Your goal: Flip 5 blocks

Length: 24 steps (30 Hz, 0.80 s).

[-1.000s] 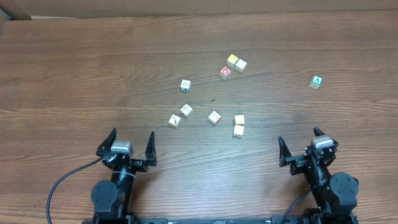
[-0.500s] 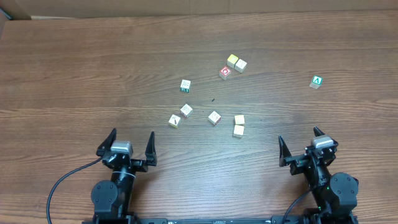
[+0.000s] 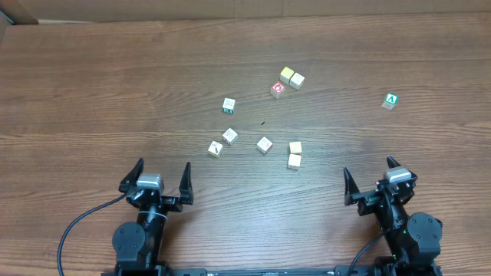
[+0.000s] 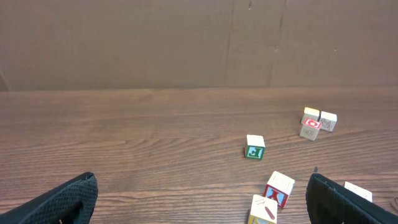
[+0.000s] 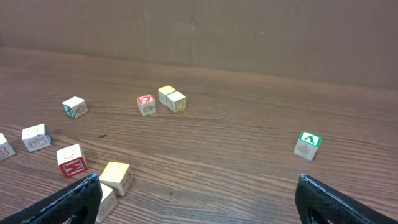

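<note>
The wooden counter (image 3: 92, 92) is bearing two arms at its near edge, with the left claw (image 3: 163, 164) and the right claw (image 3: 368, 165) both standing spread wide and gripping nothing. The pale blocks (image 3: 265, 145) are lying scattered at mid-counter, ahead of and between the claws and well apart from both. A green cube (image 3: 391, 100) is sitting far off to the right.

In the left wrist view we lose the lowest block (image 4: 263, 212) to the bottom edge, and the pale block (image 4: 359, 188) is half behind a finger (image 4: 336, 204). Overhead, the prints are too tiny to read.
</note>
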### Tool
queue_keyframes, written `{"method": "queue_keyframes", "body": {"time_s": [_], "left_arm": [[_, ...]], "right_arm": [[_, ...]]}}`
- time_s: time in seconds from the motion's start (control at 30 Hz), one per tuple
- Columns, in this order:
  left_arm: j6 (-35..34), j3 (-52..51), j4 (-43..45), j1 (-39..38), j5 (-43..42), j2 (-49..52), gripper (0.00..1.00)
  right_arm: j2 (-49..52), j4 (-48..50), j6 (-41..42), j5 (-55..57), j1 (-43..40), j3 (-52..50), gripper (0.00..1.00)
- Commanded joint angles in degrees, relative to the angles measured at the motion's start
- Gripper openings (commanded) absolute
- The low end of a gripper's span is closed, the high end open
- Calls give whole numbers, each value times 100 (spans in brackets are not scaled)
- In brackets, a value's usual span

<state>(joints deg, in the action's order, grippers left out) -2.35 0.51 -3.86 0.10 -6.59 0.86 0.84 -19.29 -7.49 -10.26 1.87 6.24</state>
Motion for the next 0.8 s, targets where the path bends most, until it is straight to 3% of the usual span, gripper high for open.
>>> {"method": "queue_keyframes", "body": {"time_s": [0.0, 0.77], "left_arm": [[125, -24, -17, 31, 61, -61, 100], [127, -24, -15, 31, 83, -61, 100]], "right_arm": [[-68, 61, -7, -11, -39, -39, 100], [-68, 184, -4, -131, -39, -39, 100]]}}
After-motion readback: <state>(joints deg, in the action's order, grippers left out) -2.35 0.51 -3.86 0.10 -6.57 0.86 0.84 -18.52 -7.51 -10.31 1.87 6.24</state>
